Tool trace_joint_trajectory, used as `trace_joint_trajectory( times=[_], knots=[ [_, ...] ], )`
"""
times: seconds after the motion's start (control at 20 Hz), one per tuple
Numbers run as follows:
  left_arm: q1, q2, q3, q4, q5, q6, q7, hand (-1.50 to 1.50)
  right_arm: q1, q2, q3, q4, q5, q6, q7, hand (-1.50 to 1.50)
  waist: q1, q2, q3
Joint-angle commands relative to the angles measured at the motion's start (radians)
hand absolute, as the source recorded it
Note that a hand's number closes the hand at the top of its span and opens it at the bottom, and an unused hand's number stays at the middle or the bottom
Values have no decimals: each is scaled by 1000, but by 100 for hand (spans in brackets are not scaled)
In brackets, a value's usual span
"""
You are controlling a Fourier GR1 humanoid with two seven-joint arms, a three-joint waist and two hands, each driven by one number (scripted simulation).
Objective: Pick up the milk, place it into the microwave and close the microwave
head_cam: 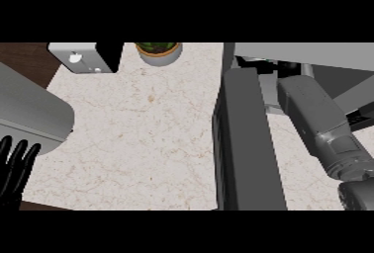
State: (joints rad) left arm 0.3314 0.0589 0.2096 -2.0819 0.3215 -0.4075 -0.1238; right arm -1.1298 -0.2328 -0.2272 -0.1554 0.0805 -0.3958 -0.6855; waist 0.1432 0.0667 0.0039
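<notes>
The microwave (pixel 306 52) stands at the upper right with its dark door (pixel 245 143) swung open toward me, seen edge-on. My right forearm (pixel 318 118) reaches up past the door into the microwave's opening. Only dark bits of my right hand (pixel 250 63) show at the opening's edge; the rest is hidden inside. The milk is not visible anywhere. My left hand (pixel 15 170) rests open at the lower left edge, fingers up, holding nothing.
A white and grey appliance (pixel 80 57) sits at the back left of the speckled counter (pixel 139 128), with a potted plant (pixel 159 52) beside it. A large grey rounded shape (pixel 29 111) fills the left edge.
</notes>
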Motion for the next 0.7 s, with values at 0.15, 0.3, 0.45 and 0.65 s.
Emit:
trace_joint_trajectory(
  times=[0.15,0.3,0.45,0.65],
  knots=[
    [-31,6,-32,-15,-44,-1,5,-150,-9,-45,67,46,96,-219,-5,-150,35,22,-1],
    [-29,14,-22,-17,-70,12,12,-150,-13,-16,74,61,107,-285,1,-150,43,16,1],
    [-65,8,-39,2,-90,27,25,-150,-28,-16,81,70,117,-320,13,-150,36,24,1],
    [-76,8,-67,-2,-112,23,33,-150,-61,-2,75,106,111,-264,85,-150,46,23,3]
  ],
)
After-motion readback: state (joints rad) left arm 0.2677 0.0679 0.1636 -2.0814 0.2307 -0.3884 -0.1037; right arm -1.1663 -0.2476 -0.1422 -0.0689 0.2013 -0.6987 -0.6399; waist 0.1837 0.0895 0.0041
